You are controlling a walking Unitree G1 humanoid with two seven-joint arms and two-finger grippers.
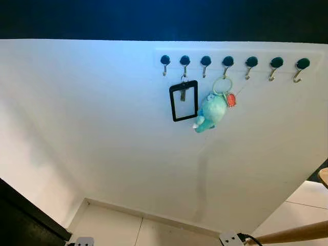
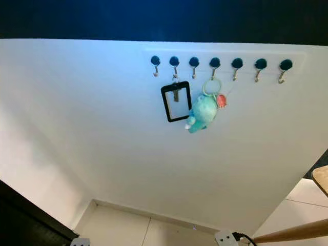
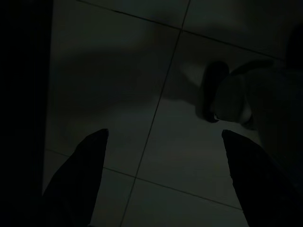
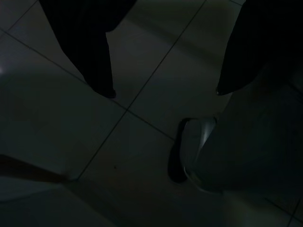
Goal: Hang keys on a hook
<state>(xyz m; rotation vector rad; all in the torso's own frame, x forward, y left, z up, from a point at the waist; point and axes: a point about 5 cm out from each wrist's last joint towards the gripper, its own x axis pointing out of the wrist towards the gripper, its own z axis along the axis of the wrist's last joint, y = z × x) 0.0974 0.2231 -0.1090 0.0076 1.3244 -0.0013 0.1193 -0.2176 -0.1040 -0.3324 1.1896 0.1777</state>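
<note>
We see a white wall (image 1: 102,128) in front of us. High up on it is a row of seven hooks (image 1: 228,62) with dark round tops, side by side.

The keys (image 1: 212,110) already hang on the fourth hook from our left. They have a pale green ring, a fluffy teal toy and a small red tag. The toy hangs just under the ring, and the red tag sits beside the toy on its right.

A black card holder (image 1: 183,100) hangs on the second hook from our left. It is a black frame with a see-through middle. Its lower right corner is just beside the toy. We cannot tell if the two touch.

The other five hooks have nothing on them.

At the bottom of the wall is the tiled floor (image 1: 113,230). A white part of our right tool hangs above the floor near the wall, on our right. A wooden pole (image 1: 292,233) lies slanted next to it.

Both wrist views are very dark. Our left tool (image 3: 163,142) hangs low over the floor tiles. Its two black fingers are wide apart and hold nothing. Our right tool (image 4: 163,92) also hangs over the tiles. Its two fingers are wide apart too, with nothing between them. A person's foot (image 4: 196,151) stands on the tiles near it.
</note>
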